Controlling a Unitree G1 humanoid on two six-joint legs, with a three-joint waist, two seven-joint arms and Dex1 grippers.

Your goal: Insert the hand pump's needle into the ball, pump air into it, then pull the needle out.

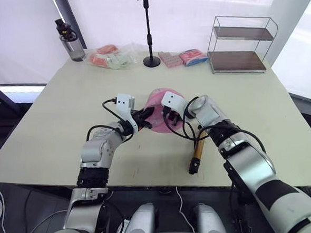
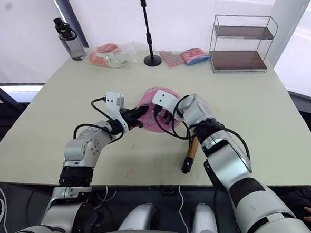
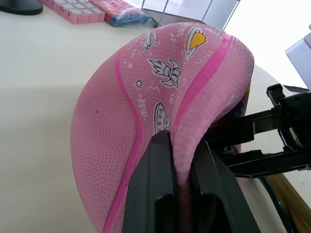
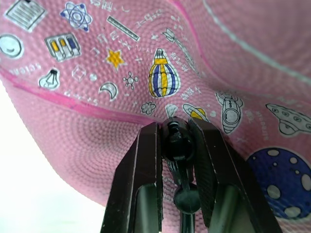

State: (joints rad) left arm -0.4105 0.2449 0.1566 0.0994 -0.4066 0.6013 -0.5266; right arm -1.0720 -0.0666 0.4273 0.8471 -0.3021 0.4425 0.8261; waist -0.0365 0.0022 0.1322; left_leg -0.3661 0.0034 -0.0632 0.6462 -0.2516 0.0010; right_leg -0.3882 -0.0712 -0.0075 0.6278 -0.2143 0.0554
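1. the ball (image 1: 158,114) sits mid-surface, soft and folded, pinned between the two tools.
2. the left tool (image 3: 182,167) is clamped on a creased fold of the ball's skin, bracing it from that side.
3. the right tool (image 4: 175,138) is clamped on the black fitting of the needle (image 4: 174,141), its tip pressed against the ball's printed skin; whether the pin is already in the valve cannot be told.
4. the pump (image 1: 197,151) lies on the surface just in front of the right tool, nearer me, its hose (image 1: 189,130) looping up to the fitting.
5. judged step: seating the needle. to do it well, keep the fitting square to the skin and push straight along its axis, since a tilted pin would likely bend or skid on the soft rubber.
6. the left tool should likely hold its fold firm so the skin does not cave away under the push.
7. leave slack in the hose so it does not drag the fitting sideways.
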